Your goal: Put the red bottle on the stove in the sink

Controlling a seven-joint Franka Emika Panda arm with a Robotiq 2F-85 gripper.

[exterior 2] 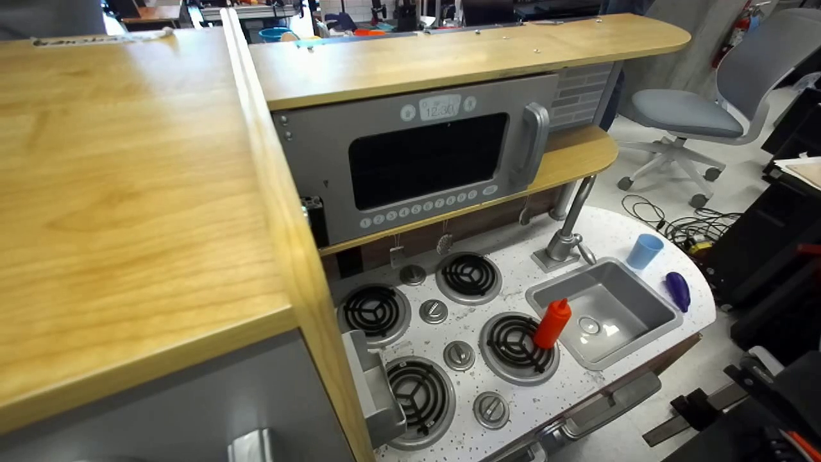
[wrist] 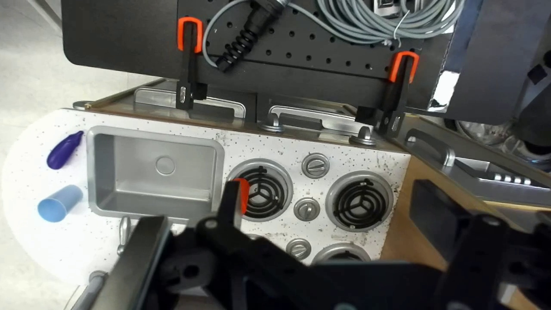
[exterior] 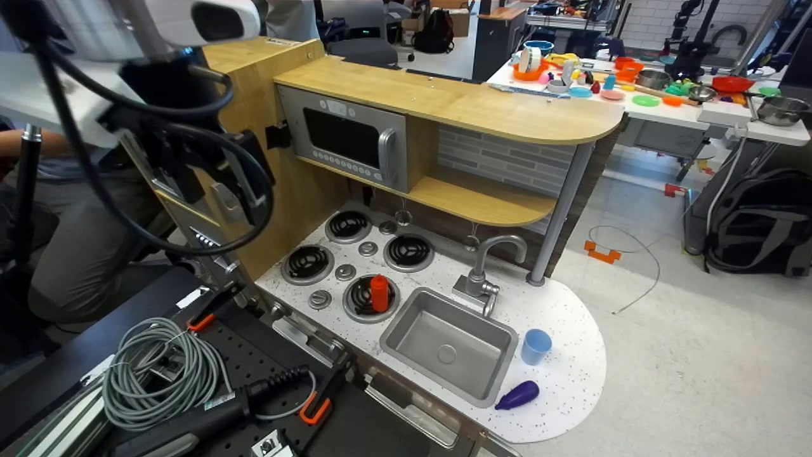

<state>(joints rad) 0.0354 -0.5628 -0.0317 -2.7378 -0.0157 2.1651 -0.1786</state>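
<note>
The red bottle [exterior: 379,293] stands upright on the burner nearest the sink, as seen in both exterior views [exterior 2: 552,324]. In the wrist view the red bottle [wrist: 244,196] is mostly hidden behind one finger. The stove [exterior: 346,273] has several black coil burners. The grey sink [exterior: 422,333] is beside that burner and holds nothing; it also shows in an exterior view [exterior 2: 609,308] and the wrist view [wrist: 142,161]. My gripper [exterior: 222,193] hangs high above and away from the bottle. Its fingers are wide apart with nothing between them in the wrist view [wrist: 329,193].
A blue cup [exterior: 536,346] and a purple eggplant [exterior: 518,395] lie beyond the sink. The faucet [exterior: 480,266] stands behind the sink. The microwave [exterior: 349,136] and shelf [exterior: 482,197] overhang the back. A wooden side panel [exterior: 285,203] bounds the stove.
</note>
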